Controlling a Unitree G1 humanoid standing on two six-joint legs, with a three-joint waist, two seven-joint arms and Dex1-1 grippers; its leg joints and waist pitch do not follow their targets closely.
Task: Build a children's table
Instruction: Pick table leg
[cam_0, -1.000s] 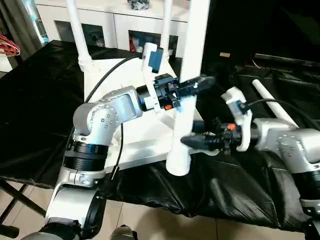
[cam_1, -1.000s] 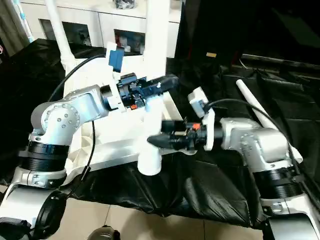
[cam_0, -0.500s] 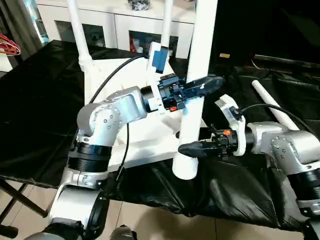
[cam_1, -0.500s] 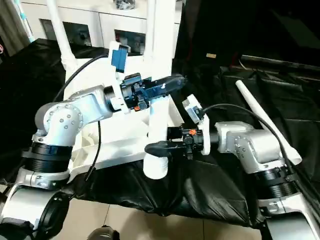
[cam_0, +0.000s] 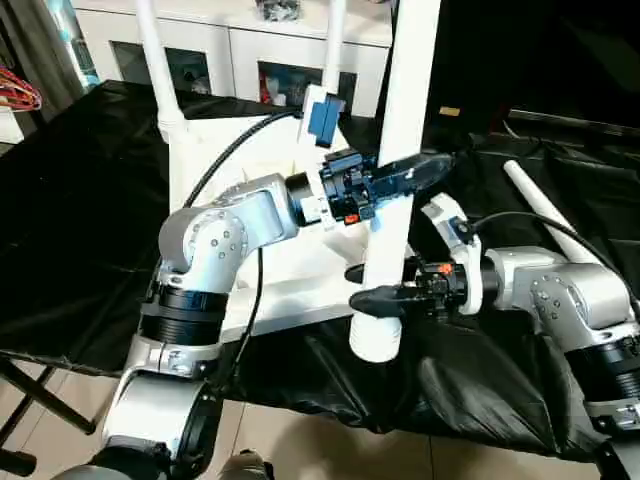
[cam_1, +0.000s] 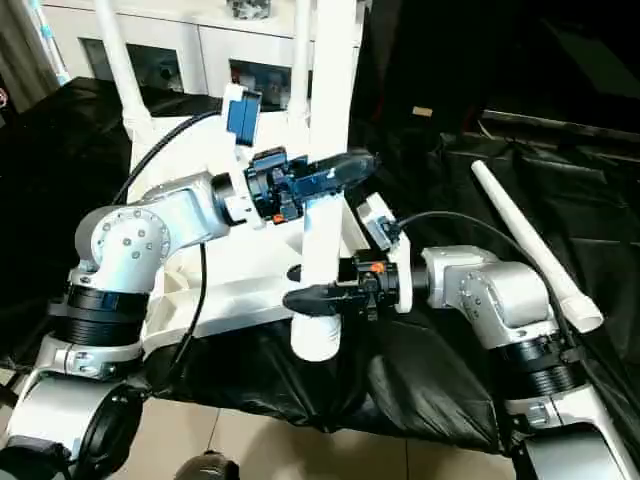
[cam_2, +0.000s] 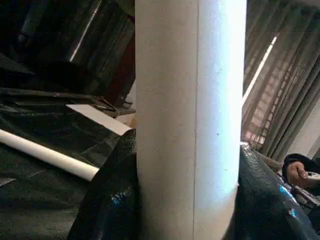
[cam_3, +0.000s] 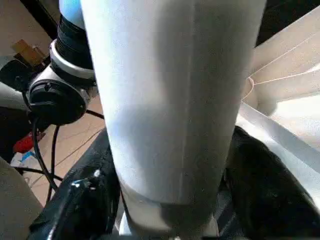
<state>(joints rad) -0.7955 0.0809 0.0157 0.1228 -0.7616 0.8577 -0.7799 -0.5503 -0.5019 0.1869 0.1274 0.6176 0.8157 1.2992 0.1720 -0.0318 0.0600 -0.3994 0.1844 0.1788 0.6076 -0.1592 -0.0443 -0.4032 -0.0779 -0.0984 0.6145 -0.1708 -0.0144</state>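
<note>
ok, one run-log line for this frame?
left gripper: shut on leg | right gripper: around leg near base, grip unclear | leg: upright, at tabletop front corner | spare leg: on cloth

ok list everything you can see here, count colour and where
table top: one, white, upside down on the black cloth
fitted legs: two, white, standing up from the table top's far corners
held leg: one, white, upright at the table top's near right corner, between both grippers
loose leg: one, white, lying on the cloth to the right
black cloth: one, covering the work surface
cabinet: one, white with glass doors, behind the table
left gripper: black fingers around the held leg, higher up
right gripper: black fingers around the held leg near its lower end
</note>
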